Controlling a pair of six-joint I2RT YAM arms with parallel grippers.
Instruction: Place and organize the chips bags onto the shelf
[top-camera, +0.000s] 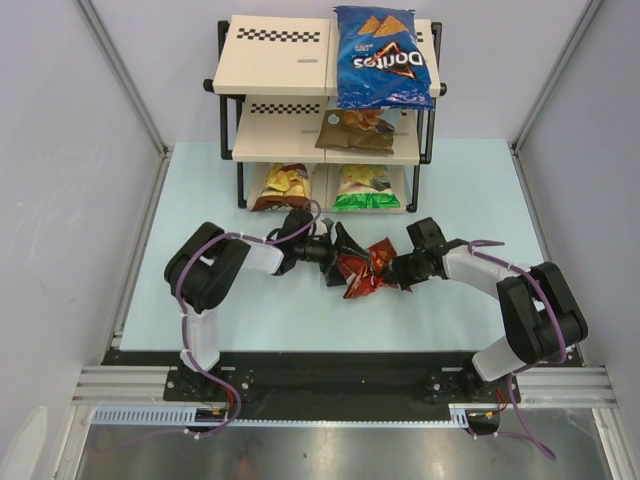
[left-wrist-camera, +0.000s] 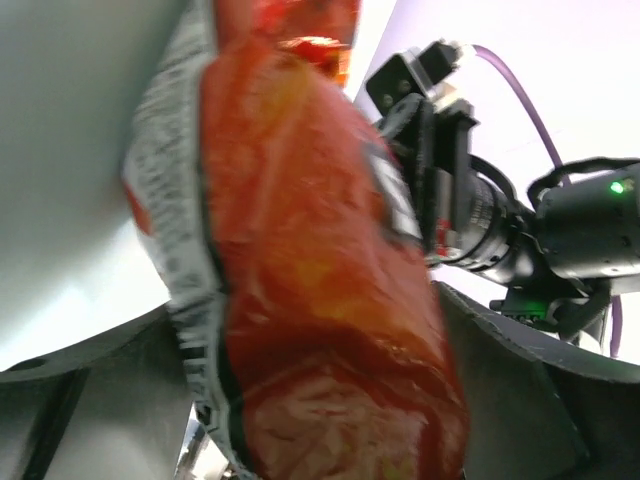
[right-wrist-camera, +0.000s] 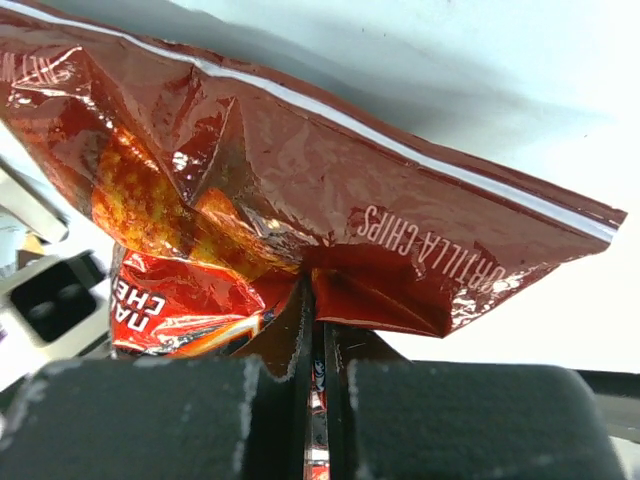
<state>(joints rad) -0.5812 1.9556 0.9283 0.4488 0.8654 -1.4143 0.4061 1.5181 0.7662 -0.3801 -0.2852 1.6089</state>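
Right wrist view: the right jaws are pressed fully together on a thin, crumpled fold at the edge of the red Doritos bag (right-wrist-camera: 250, 180). Only film lies between the fingers (right-wrist-camera: 150, 420), and the body of the bag extends beyond them.

Left wrist view: the left jaws stand wide, one finger (left-wrist-camera: 70, 400) on each side of the same bag, which fills the gap. Whether either pad touches the film cannot be told.

Top external view: the red bag sits crumpled between the two arms, over the middle of the pale surface (top-camera: 250, 310) and well apart from the shelf (top-camera: 270, 60). Whether it rests on the surface or is raised cannot be told. Four other bags are shelved:
- a blue Doritos bag (top-camera: 383, 60) at top right, overhanging the front edge
- a brownish bag (top-camera: 357, 130) at middle right
- a small dark bag (top-camera: 284, 186) and a green-white bag (top-camera: 367, 187) side by side on the lowest tier

Hazards, as judged:
- (a) Glossy film may slide out of so slight a pinch once the bag's weight swings.
- (b) Left jaws closing across the belly could crush the chips or burst the film.
- (c) Opposed pulls by the two arms could tear the seam.
- (d) The wrists are near each other, so a small misjudged move could bring them into contact.
- (e) On the way to a bare left half of an upper tier, the load could brush the overhanging blue bag and tip it off.
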